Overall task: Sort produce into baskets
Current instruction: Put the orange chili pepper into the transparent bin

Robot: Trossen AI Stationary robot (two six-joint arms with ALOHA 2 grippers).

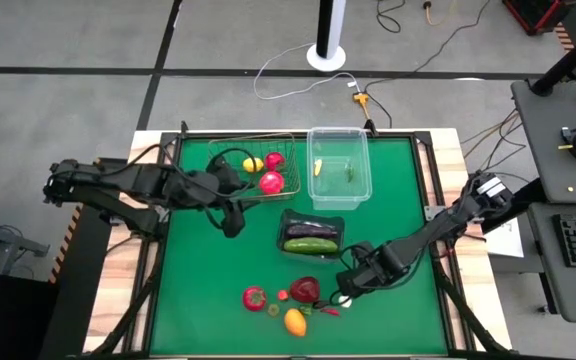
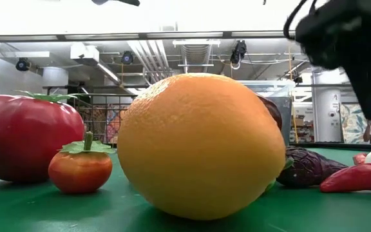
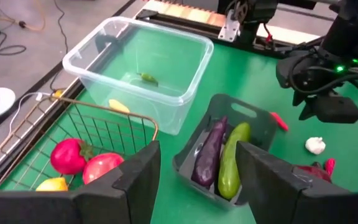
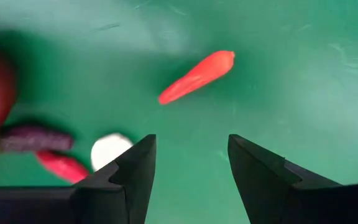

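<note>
My left gripper (image 1: 233, 222) (image 3: 197, 162) is open and empty, between the wire basket (image 1: 230, 152) and the dark tray (image 1: 289, 222). The basket holds a yellow lemon (image 1: 253, 164) and two red round ones (image 1: 271, 182). The tray holds a purple eggplant (image 3: 209, 152) and a green cucumber (image 3: 230, 163). The clear tub (image 1: 363, 150) holds two tiny pieces. My right gripper (image 1: 343, 290) (image 4: 191, 146) is open and empty, above a red chili (image 4: 197, 76) and white garlic (image 4: 109, 149). An orange fruit (image 2: 201, 145) lies on the mat near the table's near edge.
Loose on the green mat near the near edge lie a red tomato (image 1: 255, 298), a small red one (image 2: 80, 167), a dark-red round one (image 1: 305, 290), a small purple eggplant (image 4: 33, 138) and a second chili (image 4: 61, 165). Bare mat lies to the right of my right gripper.
</note>
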